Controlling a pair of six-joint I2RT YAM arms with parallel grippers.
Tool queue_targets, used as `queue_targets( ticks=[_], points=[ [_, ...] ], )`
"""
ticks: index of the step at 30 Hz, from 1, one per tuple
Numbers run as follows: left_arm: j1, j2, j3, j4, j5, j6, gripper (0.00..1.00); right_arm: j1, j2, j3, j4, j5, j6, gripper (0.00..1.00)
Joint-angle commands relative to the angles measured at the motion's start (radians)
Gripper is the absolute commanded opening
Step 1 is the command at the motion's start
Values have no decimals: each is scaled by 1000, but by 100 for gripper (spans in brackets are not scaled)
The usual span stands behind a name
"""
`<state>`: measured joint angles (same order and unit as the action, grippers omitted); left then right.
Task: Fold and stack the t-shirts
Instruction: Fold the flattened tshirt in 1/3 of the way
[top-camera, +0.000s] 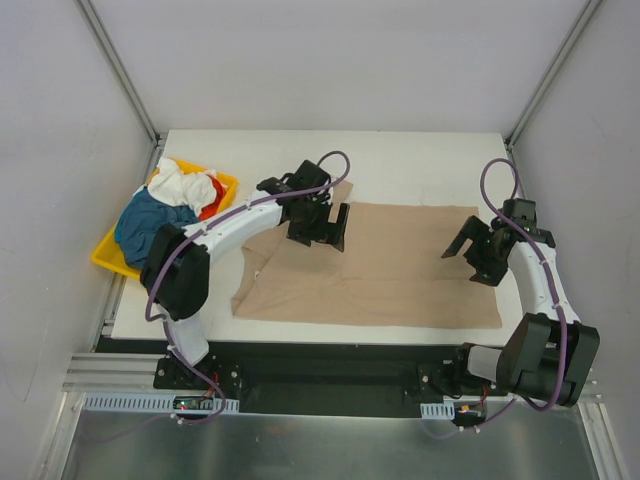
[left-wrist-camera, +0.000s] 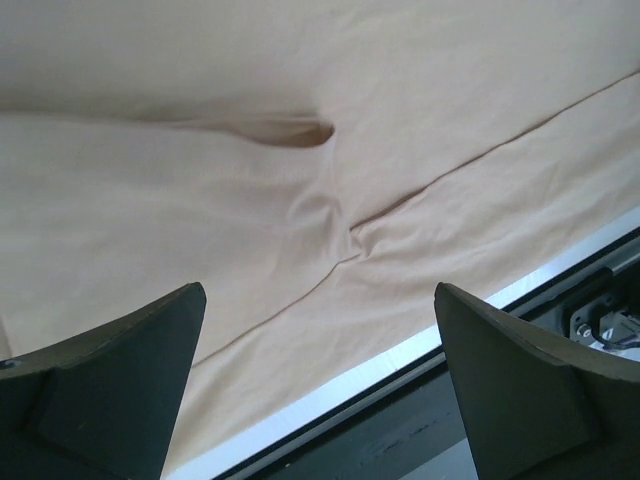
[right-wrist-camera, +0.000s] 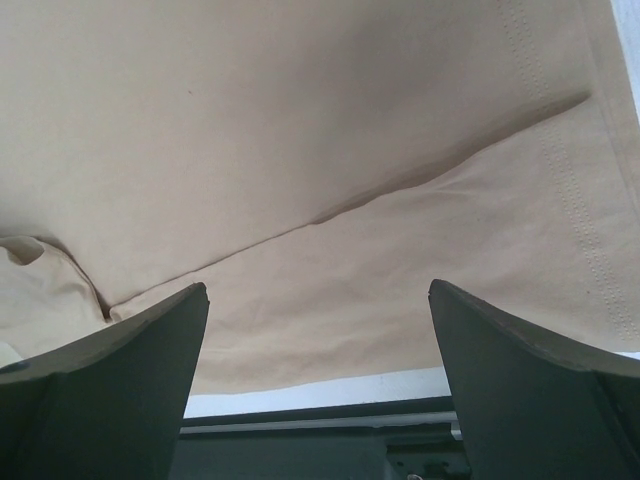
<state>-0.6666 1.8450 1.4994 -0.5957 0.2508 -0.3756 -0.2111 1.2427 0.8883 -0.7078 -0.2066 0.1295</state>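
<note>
T-shirt of tan cloth lies spread on counter beneath left tool and right tool, both spread apart, empty.

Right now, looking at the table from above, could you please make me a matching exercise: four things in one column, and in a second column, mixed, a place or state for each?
Things
1. tan t-shirt
2. teal t-shirt
3. white t-shirt
4. yellow tray

Places or states
A. at the table's left edge, holding bunched shirts
B. spread out across the middle of the table
C. bunched at the tray's near end
D. bunched at the tray's far end

Pairs: 1-B, 2-C, 3-D, 4-A
</note>
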Motion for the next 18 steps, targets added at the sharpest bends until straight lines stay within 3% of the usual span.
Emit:
queue_targets(
  ticks=[1, 18],
  points=[
    [2, -111, -125, 37, -56, -52, 99, 9, -19, 9, 1, -27, -7, 97],
    [48, -271, -609, 212, -62, -252, 99, 93, 58, -189, 77, -10, 48, 97]
  ],
)
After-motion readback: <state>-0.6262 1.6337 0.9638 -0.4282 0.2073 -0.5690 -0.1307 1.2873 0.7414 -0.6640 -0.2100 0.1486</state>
